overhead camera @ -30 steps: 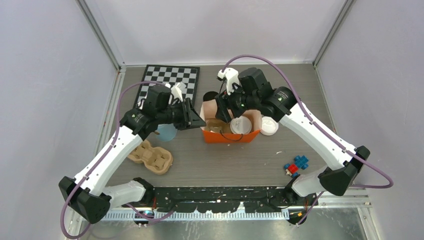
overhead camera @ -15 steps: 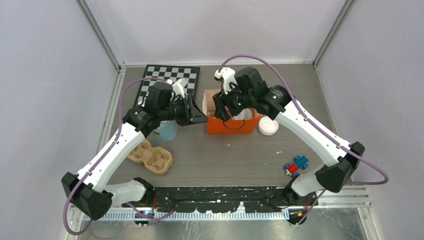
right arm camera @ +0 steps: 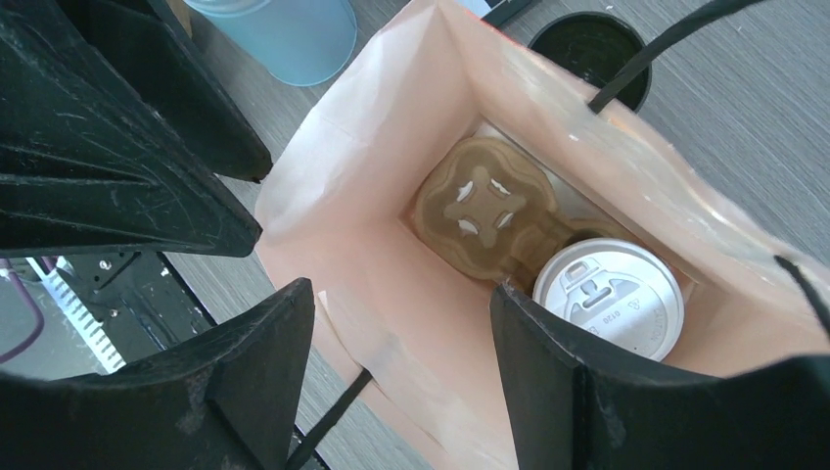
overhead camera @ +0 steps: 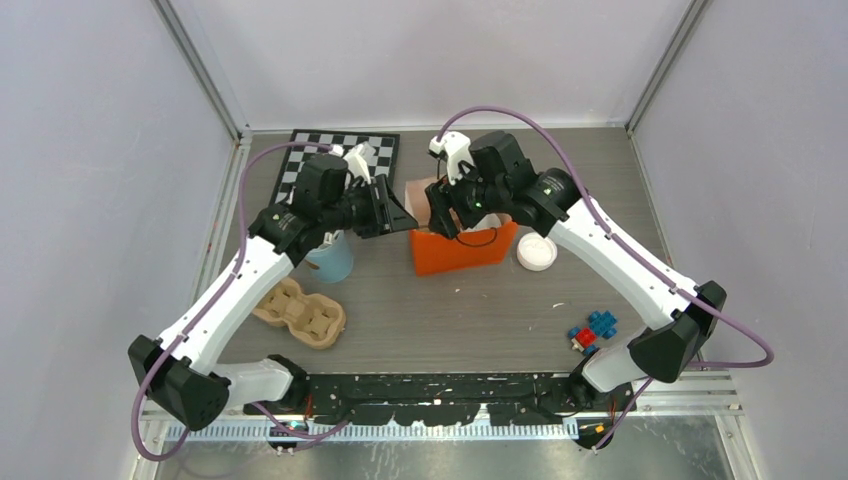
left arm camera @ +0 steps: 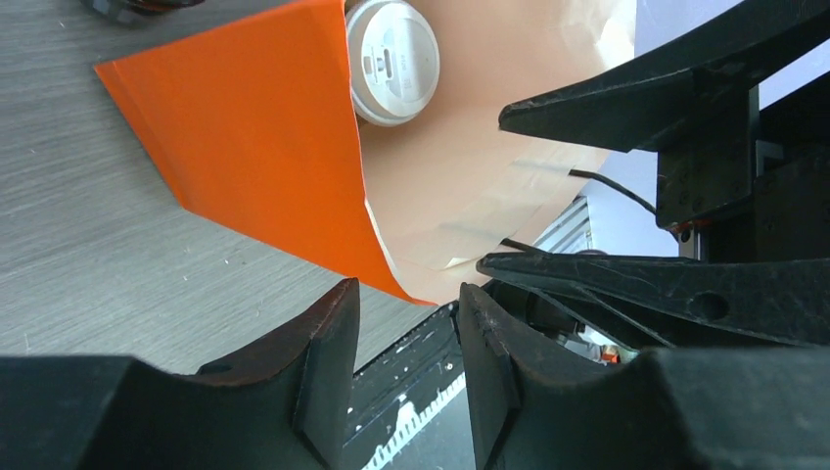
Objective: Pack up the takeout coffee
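One grey wood-grain counter, walled by pale panels, carrying everything listed below.

Two white arms, bases at the near edge, both reaching toward the far middle.

One checkerboard, lying flat, far left.

One orange paper bag, pale inside, with black cord handles. It stands upright with its mouth open, at the middle of the counter toward the far side.

One left claw, at the bag's left side, jaws parted with nothing pinched between them. The bag's upper corner lies just off the fingertips.

One right claw, above the bag's mouth, jaws spread wide astride one wall of the bag. One finger is outside and one is over the opening, and neither presses the paper.

One brown pulp carrier, on the bag's floor, with one socket showing its cross-cut flaps.

One second pulp carrier, on the counter, near left.

One light-blue cup, left of the bag, under the left arm.

One capped coffee cup, white lid up, inside the bag beside the carrier's bare socket.

One uncapped black cup, on the counter just outside the bag.

One loose white lid, on the counter just right of the bag.

Several red and blue toy blocks, near right.
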Motion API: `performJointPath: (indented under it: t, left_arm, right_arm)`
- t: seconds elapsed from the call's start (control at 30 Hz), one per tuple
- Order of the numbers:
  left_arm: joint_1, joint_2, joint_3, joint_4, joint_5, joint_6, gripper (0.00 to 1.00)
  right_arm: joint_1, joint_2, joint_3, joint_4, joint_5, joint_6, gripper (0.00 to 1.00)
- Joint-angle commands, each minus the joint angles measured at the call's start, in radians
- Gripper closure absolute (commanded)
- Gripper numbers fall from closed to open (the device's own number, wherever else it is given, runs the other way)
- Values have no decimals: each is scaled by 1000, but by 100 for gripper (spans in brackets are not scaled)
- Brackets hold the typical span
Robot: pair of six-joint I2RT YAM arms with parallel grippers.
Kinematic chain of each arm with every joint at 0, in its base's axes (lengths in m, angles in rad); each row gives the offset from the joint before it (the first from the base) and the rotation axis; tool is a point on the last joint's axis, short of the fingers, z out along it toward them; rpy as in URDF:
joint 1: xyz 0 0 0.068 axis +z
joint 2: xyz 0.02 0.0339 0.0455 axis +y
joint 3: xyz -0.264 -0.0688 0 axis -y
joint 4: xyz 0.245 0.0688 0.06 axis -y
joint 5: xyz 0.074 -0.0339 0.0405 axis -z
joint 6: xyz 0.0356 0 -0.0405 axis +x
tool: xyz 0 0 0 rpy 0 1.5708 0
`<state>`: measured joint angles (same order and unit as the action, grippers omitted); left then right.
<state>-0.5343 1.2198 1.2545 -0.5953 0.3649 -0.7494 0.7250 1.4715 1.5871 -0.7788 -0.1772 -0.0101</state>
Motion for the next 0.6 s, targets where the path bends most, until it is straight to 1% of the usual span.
performJointPath:
  t: [0.0, 0.13, 0.33, 0.57]
  left_arm:
    - [6, -29, 54, 32, -41, 21, 56]
    - [8, -42, 93, -1, -66, 15, 55]
    - [7, -64, 103, -23, -103, 18, 55]
    - [7, -59, 112, -25, -111, 17, 55]
  right_arm:
    - [-5, -16, 69, 32, -11, 28, 28]
    - [-3, -20, 113, 3, -11, 96, 26]
    - [-4, -72, 68, 29, -19, 203, 26]
    - [-4, -102, 80, 42, 24, 225, 25]
